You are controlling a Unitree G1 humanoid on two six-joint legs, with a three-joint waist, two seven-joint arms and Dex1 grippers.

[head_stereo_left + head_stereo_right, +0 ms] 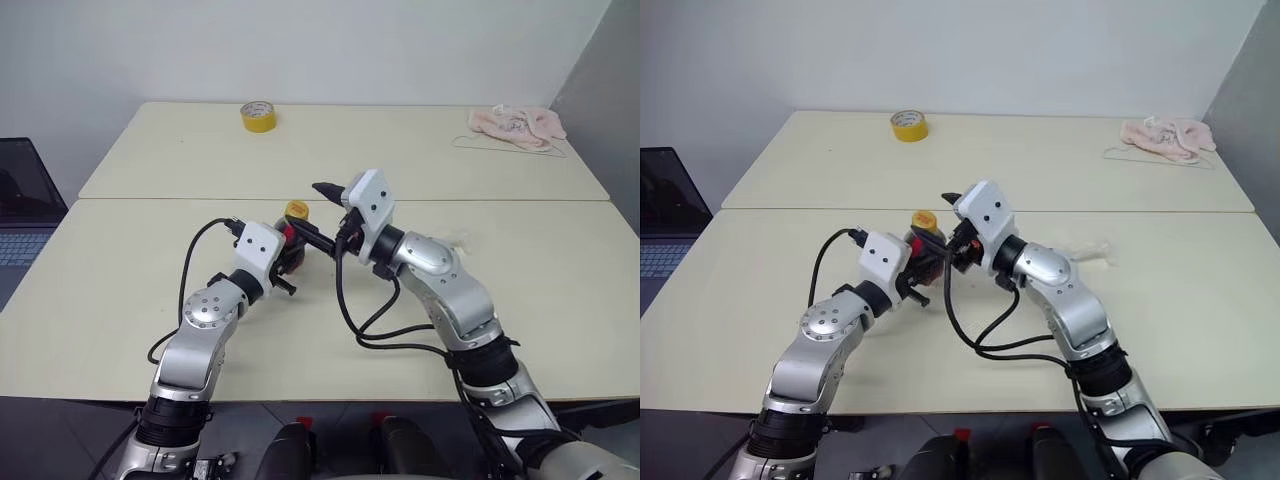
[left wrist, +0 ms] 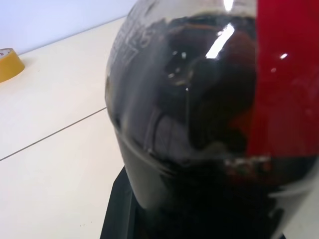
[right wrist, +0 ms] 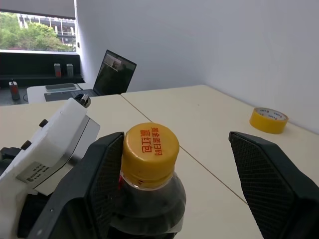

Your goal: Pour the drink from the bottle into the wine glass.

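The bottle (image 1: 292,234) stands upright near the middle of the near table. It has a yellow-orange cap (image 3: 151,151) and a red label (image 2: 286,74). The dark drink (image 2: 199,109) reaches nearly up to its neck. My left gripper (image 1: 289,258) is shut on the bottle's body from the left. My right gripper (image 1: 320,213) is open at cap height, with one finger (image 3: 102,184) close beside the cap and the other finger (image 3: 271,184) well apart from it. A faint see-through shape (image 1: 1087,250) beside my right forearm may be the wine glass; it is too faint to tell.
A yellow tape roll (image 1: 258,116) sits at the back of the far table and a pink cloth (image 1: 517,124) at its right end. An open laptop (image 1: 25,205) stands on a desk to the left. Black cables (image 1: 375,335) hang from both wrists.
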